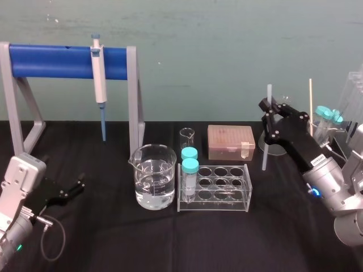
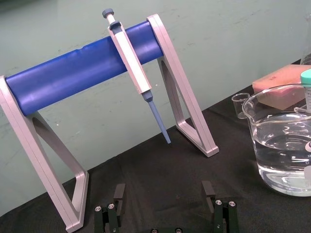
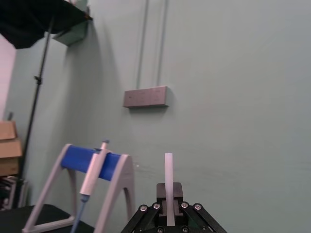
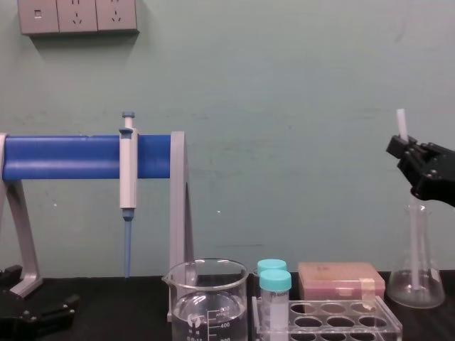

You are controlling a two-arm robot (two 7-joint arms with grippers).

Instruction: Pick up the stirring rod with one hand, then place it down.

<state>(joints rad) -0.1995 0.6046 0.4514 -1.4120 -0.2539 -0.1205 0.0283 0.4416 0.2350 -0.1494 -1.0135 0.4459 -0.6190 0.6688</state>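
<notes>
Right gripper (image 1: pixel 267 107) is the one I'm working with: its black fingers are clamped on the long, thin, translucent-white stirring rod (image 1: pixel 265 141), gripping it high up so that a short stub stands above the fingers and the longer part runs down below them. From the right wrist camera I see the rod (image 3: pixel 168 170) pinched squarely between the fingertips of that gripper (image 3: pixel 168 196). On the chest camera the gripper (image 4: pixel 407 150) sits high above the black-covered desk (image 1: pixel 170 238), over its right rear part, with the rod's top (image 4: pixel 402 122) poking up from it. The rod is nearly upright, leaning slightly, between the clear plastic tube rack (image 1: pixel 215 190) and the clear glass conical flask (image 1: pixel 273 146); I cannot tell whether its lower end touches the desk. My left gripper (image 1: pixel 76 187) is parked low near the desk's left front corner with its fingers (image 2: pixel 119 191) spread wide and nothing between them. Mid-desk I have a glass beaker of clear water (image 1: pixel 153 177) just beside the rack's left end, and a grey stand with a blue bar (image 1: pixel 57 61) along the left rear carrying a white, blue-tipped pipette (image 1: pixel 100 85).
</notes>
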